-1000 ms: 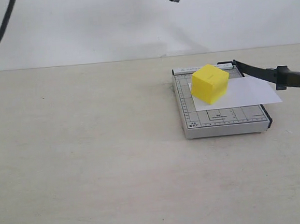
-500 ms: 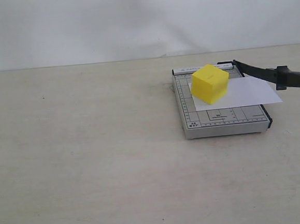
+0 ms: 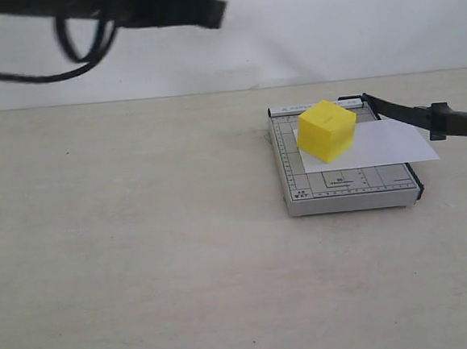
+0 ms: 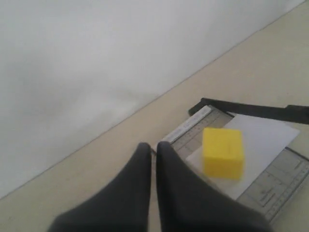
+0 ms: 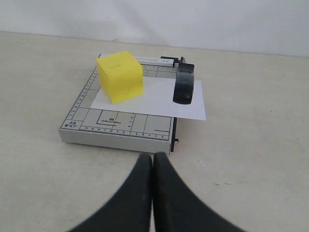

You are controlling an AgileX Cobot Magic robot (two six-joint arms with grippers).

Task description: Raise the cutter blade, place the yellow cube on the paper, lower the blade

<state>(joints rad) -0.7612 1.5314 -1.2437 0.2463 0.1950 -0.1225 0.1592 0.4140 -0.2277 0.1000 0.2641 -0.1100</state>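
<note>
The yellow cube [image 3: 327,130] sits on the white paper [image 3: 393,144], which lies on the grey gridded board [image 3: 340,186]. The cutter blade [image 3: 411,114] slants up from its hinge, and its thick handle [image 3: 460,123] hangs above the table, off the board's right side. My left gripper [image 4: 153,147] is shut and empty, high above the table, with the cube [image 4: 222,152] below and beyond it. My right gripper [image 5: 153,158] is shut on nothing, just short of the board's near edge [image 5: 116,135]. From that side the cube [image 5: 119,76] and the handle [image 5: 184,84] show over the paper [image 5: 159,99].
The left arm [image 3: 156,9] shows as a dark blurred shape with a looping cable [image 3: 77,41] at the top left of the exterior view. Bare light tabletop [image 3: 141,230] spreads left of and in front of the board. A white wall stands behind.
A dark arm part at the top centre left the exterior view; now the left arm shows blurred at the top left. Cube, paper and blade have not moved.
</note>
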